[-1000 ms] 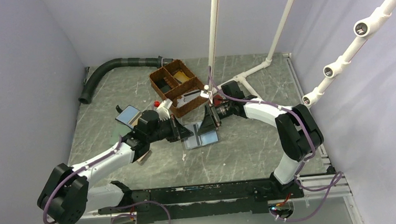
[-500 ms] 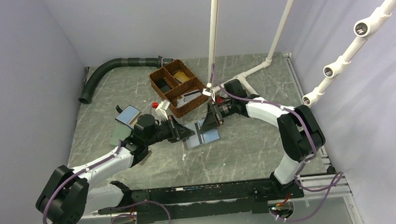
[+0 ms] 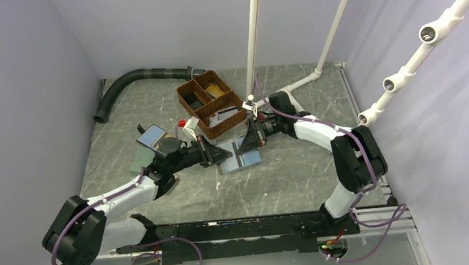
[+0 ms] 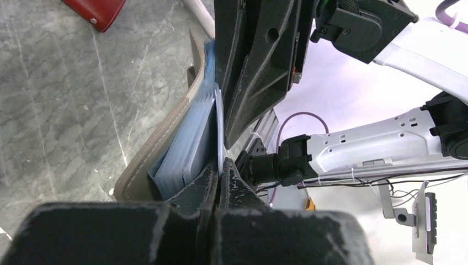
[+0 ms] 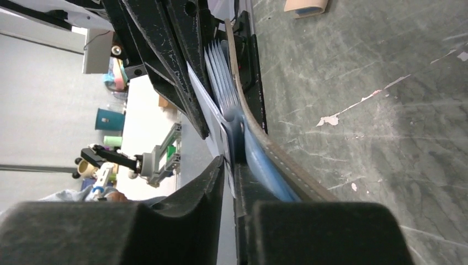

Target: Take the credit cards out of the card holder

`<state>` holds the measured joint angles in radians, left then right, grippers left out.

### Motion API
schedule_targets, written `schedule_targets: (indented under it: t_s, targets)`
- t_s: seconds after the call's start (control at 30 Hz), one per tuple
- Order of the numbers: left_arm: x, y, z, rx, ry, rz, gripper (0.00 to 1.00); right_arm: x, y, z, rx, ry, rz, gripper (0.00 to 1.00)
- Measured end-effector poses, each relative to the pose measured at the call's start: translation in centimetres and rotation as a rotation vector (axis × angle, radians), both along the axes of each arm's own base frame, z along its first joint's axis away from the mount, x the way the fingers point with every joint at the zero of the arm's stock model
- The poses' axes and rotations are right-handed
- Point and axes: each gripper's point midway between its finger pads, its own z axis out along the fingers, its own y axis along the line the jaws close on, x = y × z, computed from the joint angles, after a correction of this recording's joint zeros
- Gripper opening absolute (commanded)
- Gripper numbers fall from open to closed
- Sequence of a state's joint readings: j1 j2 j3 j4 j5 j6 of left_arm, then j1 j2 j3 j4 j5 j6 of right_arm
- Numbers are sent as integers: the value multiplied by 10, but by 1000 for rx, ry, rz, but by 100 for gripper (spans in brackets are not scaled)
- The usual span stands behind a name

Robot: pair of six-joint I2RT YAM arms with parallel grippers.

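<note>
**Right claw closes in on a card**

Narrowed since a second ago, the right claw [image 5: 229, 168] now has its jaws almost together on a thin pale sheet standing out of the card holder [image 3: 241, 160]. By its straight edge and square corner this looks like a credit card [image 5: 212, 118], though a pocket lip cannot be ruled out. The left claw [image 4: 219, 174] is fully closed on the opposite edge of the holder, pinching its light blue lining. The holder is held open above the table [image 5: 386, 110] directly between the two sets of fingertips, its taupe cover bowed on the table side of both claws. More pale card edges are stacked just behind the one the right claw has pinched. A red wallet [image 4: 94, 12] sits well beyond the left claw, out of the way.

The pull should probably run straight back along the card's own plane, away from the left claw, so that the card slides out of its slot instead of bending. The left claw's job is to anchor. If it gives, the whole holder will likely trail after the right claw. A slow start would show whether one card alone is coming.
</note>
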<state>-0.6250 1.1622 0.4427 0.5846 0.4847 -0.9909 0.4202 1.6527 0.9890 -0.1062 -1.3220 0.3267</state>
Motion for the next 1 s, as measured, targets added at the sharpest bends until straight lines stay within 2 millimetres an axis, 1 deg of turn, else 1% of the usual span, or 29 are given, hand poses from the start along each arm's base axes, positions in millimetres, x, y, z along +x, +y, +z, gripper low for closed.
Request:
schedule_targets:
  t_s: [0.07, 0.17, 0.33, 0.4, 0.6, 0.73, 0.97, 1.0]
  targets:
    - [0, 0, 0, -5, -3, 1, 3, 0, 0, 0, 0, 3, -2, 0]
    - [0, 2, -2, -6, 5, 8, 11, 0, 0, 0, 5, 8, 0, 0]
    - [0, 3, -2, -15, 21, 13, 19, -6, 1, 3, 21, 18, 23, 0]
    - [0, 3, 1, -27, 23, 12, 21, -8, 2, 4, 31, 12, 36, 0]
    - [-3, 5, 4, -70, 24, -7, 22, -11, 1, 4, 54, -19, 61, 0]
    - [-3, 7, 3, -95, 35, -18, 22, -10, -1, 4, 61, -32, 63, 0]
    - [-3, 13, 1, -114, 48, -22, 19, -11, -4, 0, 62, -45, 66, 0]
    - [-3, 13, 1, -114, 48, -24, 15, -12, -4, -1, 61, -46, 68, 0]
